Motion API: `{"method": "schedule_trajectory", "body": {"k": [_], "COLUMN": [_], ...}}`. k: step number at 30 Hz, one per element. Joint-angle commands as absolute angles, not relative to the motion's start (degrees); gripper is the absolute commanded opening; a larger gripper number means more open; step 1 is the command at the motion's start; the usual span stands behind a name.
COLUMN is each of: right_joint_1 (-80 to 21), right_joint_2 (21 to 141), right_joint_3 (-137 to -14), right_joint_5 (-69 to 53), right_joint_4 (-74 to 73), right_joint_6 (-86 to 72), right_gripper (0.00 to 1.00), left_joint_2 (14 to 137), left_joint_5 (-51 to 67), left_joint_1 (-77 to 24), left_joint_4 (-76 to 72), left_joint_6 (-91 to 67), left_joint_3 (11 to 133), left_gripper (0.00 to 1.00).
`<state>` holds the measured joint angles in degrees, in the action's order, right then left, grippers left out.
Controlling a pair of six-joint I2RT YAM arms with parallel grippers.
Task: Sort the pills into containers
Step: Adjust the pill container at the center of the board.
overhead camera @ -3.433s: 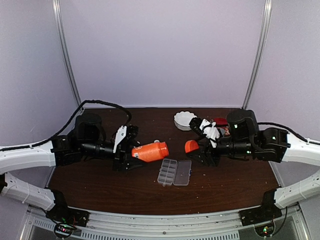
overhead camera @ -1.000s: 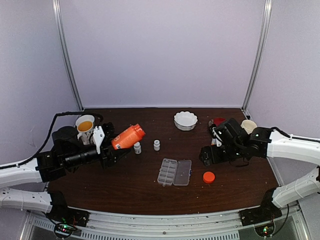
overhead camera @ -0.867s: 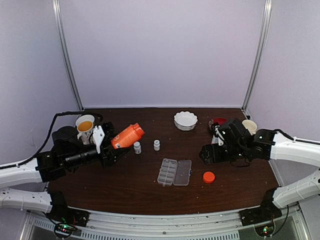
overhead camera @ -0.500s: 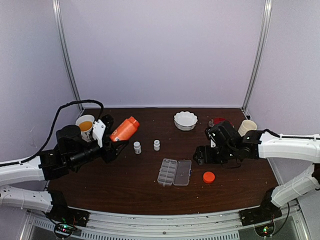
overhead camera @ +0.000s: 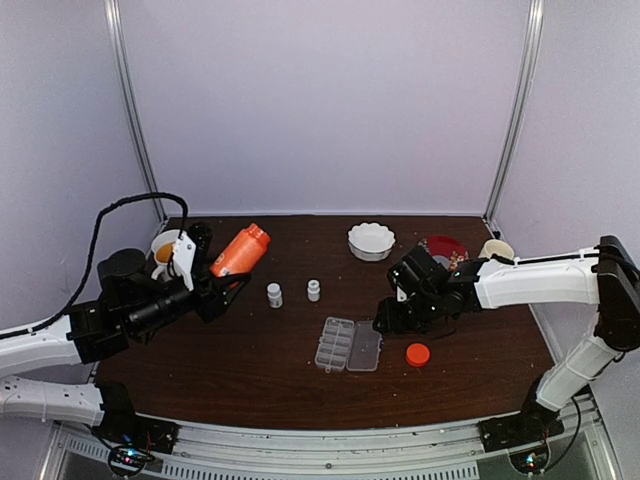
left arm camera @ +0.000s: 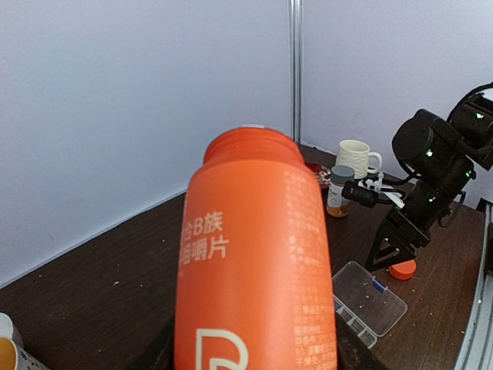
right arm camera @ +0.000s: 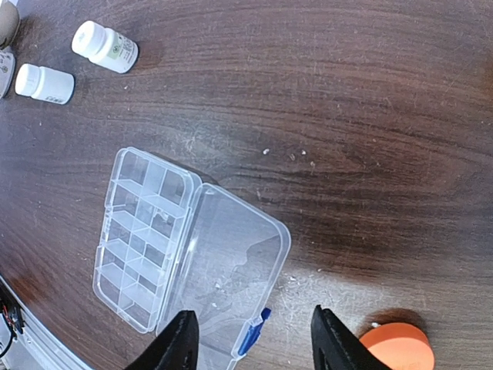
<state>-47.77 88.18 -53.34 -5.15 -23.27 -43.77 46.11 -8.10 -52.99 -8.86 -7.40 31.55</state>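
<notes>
Can't confirm any pills: only a few pale specks [right arm camera: 293, 157] on table [overhead camera: 250, 370] near the lid, too small to call. Find organiser box [overhead camera: 334, 343] flat mid-table, lid [right arm camera: 231, 270] swung open beside cells [right arm camera: 142, 239], all looking empty. Note right gripper [right arm camera: 254, 347] hovering over lid's edge, fingers apart w/ nothing between. See left gripper [overhead camera: 212, 283] pinching orange bottle [left arm camera: 258, 262], uncapped, mouth tilted up, well left of box. Judging the step: bring bottle mouth low over one cell, tip slowly, steady lid w/ right fingers so box doesn't skid. Leave orange cap [overhead camera: 418, 353] & two white bottles [overhead camera: 274, 294] alone.
</notes>
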Motion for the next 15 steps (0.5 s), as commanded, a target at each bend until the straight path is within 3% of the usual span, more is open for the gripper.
{"method": "schedule_trajectory", "body": {"k": [1, 5, 15], "right_joint_1": [-47.9, -47.8, -47.8], "right_joint_2": [89.8, 91.6, 94.6], "right_joint_3": [-55.0, -55.1, -57.5], "right_joint_5": [-6.4, -6.1, -3.8], "right_joint_4": [-21.7, -21.4, -23.1], "right_joint_6": [-44.2, -44.2, -43.3], "right_gripper": [0.5, 0.38, 0.35], "left_joint_2": [46.0, 47.6, 54.2], "left_joint_5": [-4.6, -1.7, 9.6], "left_joint_1": [-53.1, -53.1, -53.1], "left_joint_4": [-9.7, -10.6, -7.6], "left_joint_6": [-5.1, -4.9, 0.2], "left_joint_3": [32.2, 32.4, 35.6], "left_gripper": [0.0, 0.0, 0.0]}}
